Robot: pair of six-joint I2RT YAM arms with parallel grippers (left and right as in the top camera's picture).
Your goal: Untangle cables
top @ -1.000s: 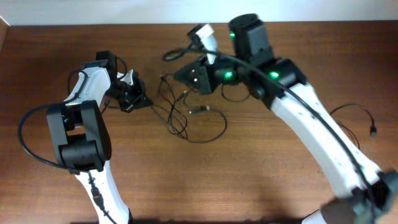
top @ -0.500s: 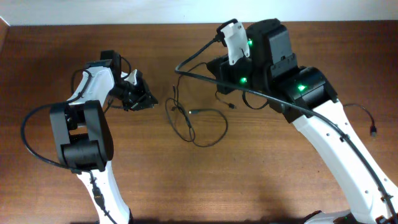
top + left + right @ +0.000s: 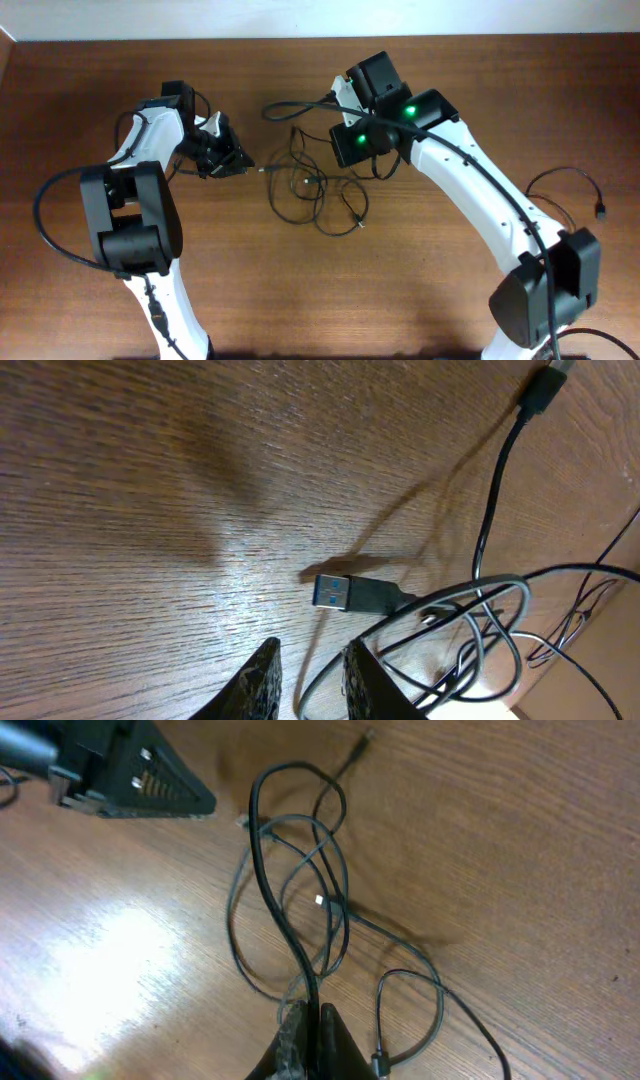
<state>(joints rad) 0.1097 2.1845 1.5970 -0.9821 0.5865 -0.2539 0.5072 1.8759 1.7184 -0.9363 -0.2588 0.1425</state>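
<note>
1. The cables (image 3: 312, 183) lie in loose, overlapping loops on the wooden table (image 3: 400, 300). They sit near its middle, between the two arms.
2. The left claw (image 3: 311, 652) sits low over the wood at the left edge of the tangle. Its two fingers (image 3: 262, 678) are a narrow gap apart, with a cable strand showing between them and nothing in their hold.
3. In the left wrist view, a USB plug (image 3: 345, 592) with a silvery shell and a blue tongue lies flat just ahead of that claw's tips. Its cord runs back into the loops (image 3: 470, 610) to the right, and one strand passes close by the right-hand finger.
4. From overhead, the left claw (image 3: 235, 160) points toward the pile, and a silvery tip lies just beside it.
5. The right claw (image 3: 308, 1025) is pressed closed on one black strand. The strand rises from between the fingers, bends over at the top and drops back toward the pile.
6. In the right wrist view, the other strands (image 3: 320, 900) cross beneath the pinched one. A wide loop spreads to the left, and a smaller one curls to the right.
7. From overhead, the right claw is in view at the edge of the pile.
8. A lone cord (image 3: 565, 171) lies well apart near the table's right edge, with a small plug at its end.
</note>
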